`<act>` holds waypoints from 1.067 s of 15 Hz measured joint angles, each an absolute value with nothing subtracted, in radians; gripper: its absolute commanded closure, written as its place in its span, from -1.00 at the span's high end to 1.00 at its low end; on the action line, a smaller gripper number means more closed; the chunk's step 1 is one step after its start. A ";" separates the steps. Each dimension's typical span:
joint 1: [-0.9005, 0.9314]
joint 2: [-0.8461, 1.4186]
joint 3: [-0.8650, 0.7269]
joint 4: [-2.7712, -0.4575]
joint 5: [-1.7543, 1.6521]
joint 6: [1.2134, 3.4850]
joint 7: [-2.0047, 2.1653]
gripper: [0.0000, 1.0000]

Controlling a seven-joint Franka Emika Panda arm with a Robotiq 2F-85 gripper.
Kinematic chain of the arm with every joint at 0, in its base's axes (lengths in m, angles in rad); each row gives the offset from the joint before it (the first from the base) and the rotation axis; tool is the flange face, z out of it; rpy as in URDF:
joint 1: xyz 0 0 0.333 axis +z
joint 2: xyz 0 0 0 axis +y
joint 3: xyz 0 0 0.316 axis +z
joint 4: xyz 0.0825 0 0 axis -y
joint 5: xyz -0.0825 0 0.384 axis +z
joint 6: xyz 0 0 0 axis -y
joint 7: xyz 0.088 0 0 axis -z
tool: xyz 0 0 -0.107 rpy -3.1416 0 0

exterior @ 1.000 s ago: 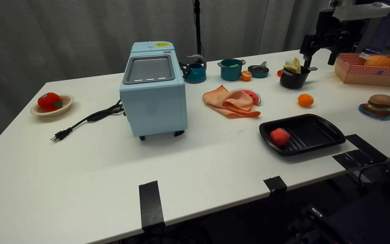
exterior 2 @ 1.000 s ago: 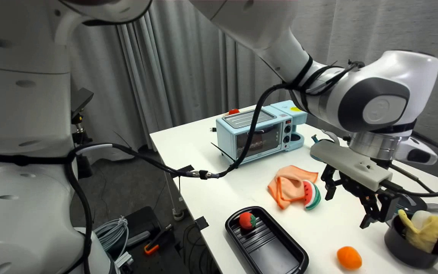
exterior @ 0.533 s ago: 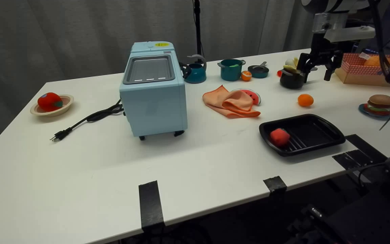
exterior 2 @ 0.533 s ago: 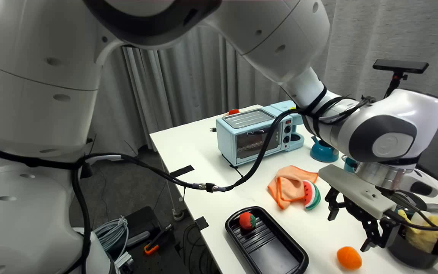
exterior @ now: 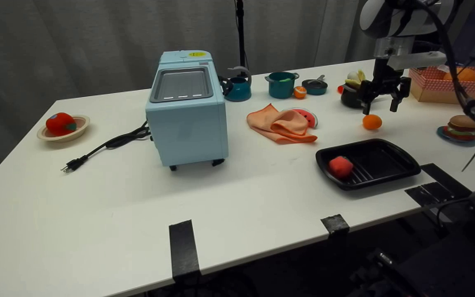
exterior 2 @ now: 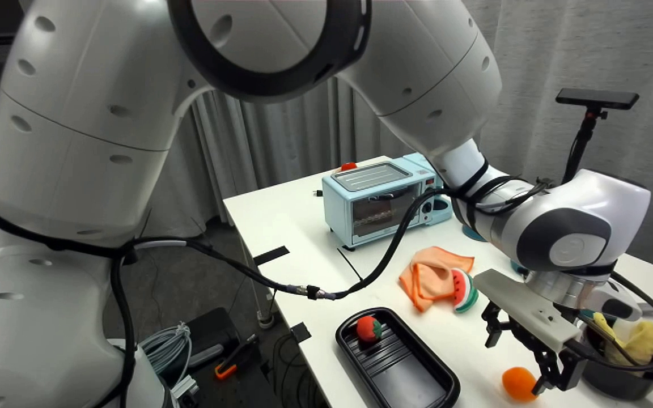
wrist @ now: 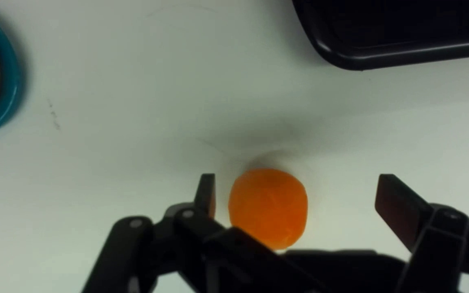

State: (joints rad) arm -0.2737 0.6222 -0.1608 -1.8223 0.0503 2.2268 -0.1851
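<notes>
Grey curtains are hung behind a white table; strips of black tape are fixed along its near edge. Behind it, a black stand is seen, and on the floor side a coil of grey cable is noted.

On bare tabletop, between the black tray and the black pot, an orange fruit is placed. Above it the gripper is held, fingers spread wide, nothing pinched; in the wrist view the fruit is framed between them, nearer to one.

Tray: a strawberry is contained at one end. Pot: filled with yellow and white pieces, and partly covered by a finger in an exterior view. Also recorded: a burger on a blue plate, a basket with red-checked lining, a crumpled peach cloth touched by a watermelon slice, a teal kettle.

A light-blue toaster oven is crossed by the arm's black cable in an exterior view.

Markings: a yellow label is borne on the oven's top, its print too small to be read.
</notes>
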 measured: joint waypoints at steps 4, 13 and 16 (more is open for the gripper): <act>-0.274 0.665 -0.157 -1.800 0.050 2.258 -0.177 1.00; -0.273 0.779 -0.144 -1.684 0.050 2.278 -0.126 -0.03; -0.273 0.804 -0.144 -1.653 0.050 2.278 -0.115 -0.47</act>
State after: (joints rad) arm -0.2730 0.8040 -0.1440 -1.6527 0.0499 2.2784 -0.1146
